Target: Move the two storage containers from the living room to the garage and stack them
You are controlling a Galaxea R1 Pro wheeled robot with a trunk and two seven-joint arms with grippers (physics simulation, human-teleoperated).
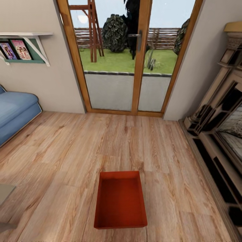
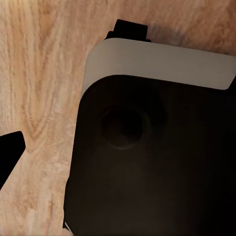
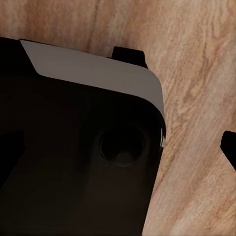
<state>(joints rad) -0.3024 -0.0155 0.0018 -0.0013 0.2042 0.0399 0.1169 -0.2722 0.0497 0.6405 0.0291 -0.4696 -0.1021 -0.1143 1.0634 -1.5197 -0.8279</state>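
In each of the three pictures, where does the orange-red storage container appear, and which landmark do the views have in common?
Head view: the storage container lies on the wood-plank floor at lower centre, in front of the glass door.
Left wrist view: plank floor and a dark robot part; no orange-red there.
Right wrist view: plank floor and a dark robot part; no orange-red there.
Shared landmark: the wood-plank floor.

Bright, even daylight through the glass door (image 1: 129, 57), soft faint shadows, wrist views dark — perhaps slightly blurred
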